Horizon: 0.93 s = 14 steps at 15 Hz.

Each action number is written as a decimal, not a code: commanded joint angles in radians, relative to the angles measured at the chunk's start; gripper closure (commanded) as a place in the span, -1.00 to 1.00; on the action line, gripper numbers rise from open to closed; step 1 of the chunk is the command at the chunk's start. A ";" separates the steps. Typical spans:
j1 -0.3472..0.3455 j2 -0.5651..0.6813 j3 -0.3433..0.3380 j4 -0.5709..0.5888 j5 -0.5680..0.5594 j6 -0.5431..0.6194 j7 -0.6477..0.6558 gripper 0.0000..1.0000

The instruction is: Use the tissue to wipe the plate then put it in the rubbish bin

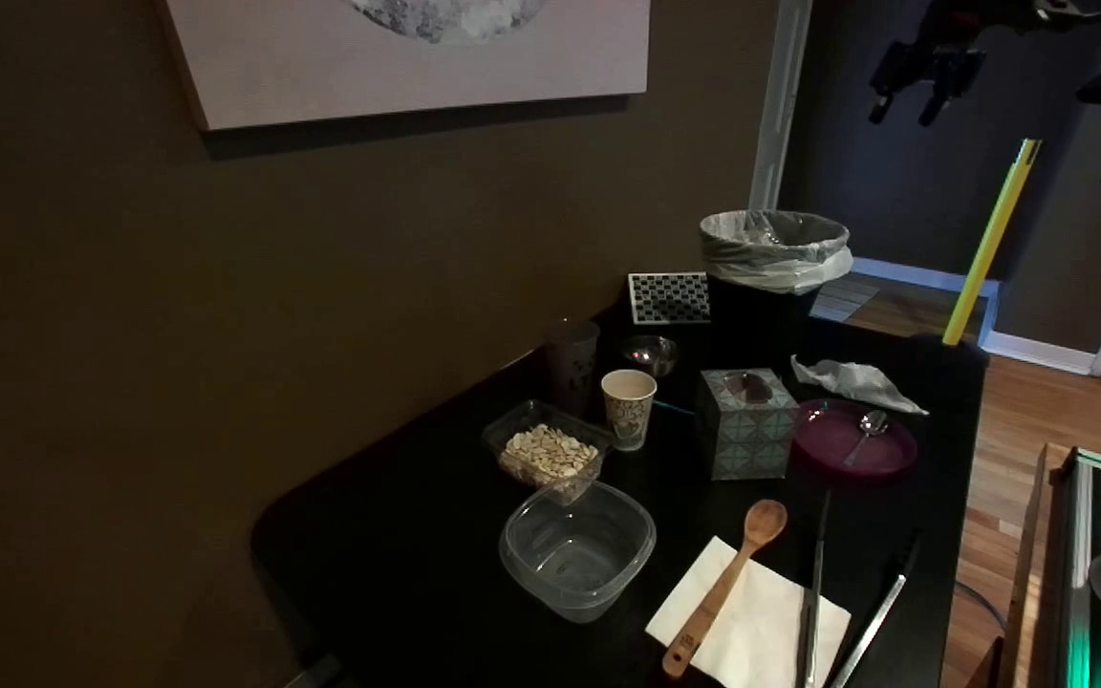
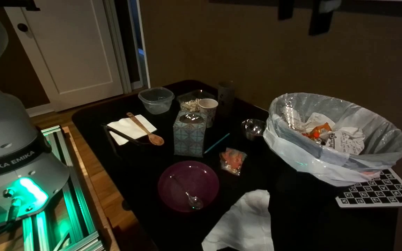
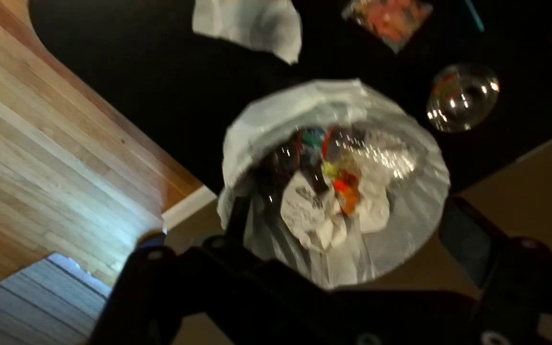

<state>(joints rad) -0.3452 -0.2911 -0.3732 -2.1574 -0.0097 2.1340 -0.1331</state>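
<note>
The white crumpled tissue (image 1: 861, 382) lies on the dark table beside the plate (image 1: 823, 441). The tissue also shows in an exterior view (image 2: 246, 223) and at the top of the wrist view (image 3: 252, 24). The maroon plate (image 2: 201, 176) holds a metal spoon. The rubbish bin (image 2: 309, 164) has a white liner folded over its rim; crumpled papers and wrappers lie inside. It fills the middle of the wrist view (image 3: 295, 103). My gripper (image 1: 905, 113) is raised high, open, with nothing between its fingers. In the wrist view its fingers (image 3: 350, 206) are spread across the bin.
A tissue box (image 1: 751, 430) stands beside the plate. A metal bowl (image 3: 463, 98) and a candy packet (image 2: 233, 160) lie near the bin. A paper cup (image 1: 629, 409), clear container (image 1: 577, 549) and wooden spoon on a napkin (image 1: 789, 621) stand farther along. A yellow pole (image 1: 990, 244) rises beyond the table.
</note>
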 commanded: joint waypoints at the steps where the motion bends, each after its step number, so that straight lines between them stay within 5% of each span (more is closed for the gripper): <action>1: -0.057 -0.016 0.001 -0.151 -0.149 -0.030 0.035 -1.00; 4: -0.084 0.064 -0.009 -0.259 -0.278 0.063 0.032 -1.00; 9: -0.089 0.279 -0.025 -0.392 -0.371 0.434 0.043 -1.00; 14: -0.075 0.545 -0.011 -0.340 -0.267 0.689 -0.009 -1.00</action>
<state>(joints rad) -0.4304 0.0977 -0.3908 -2.5584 -0.3347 2.7291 -0.1162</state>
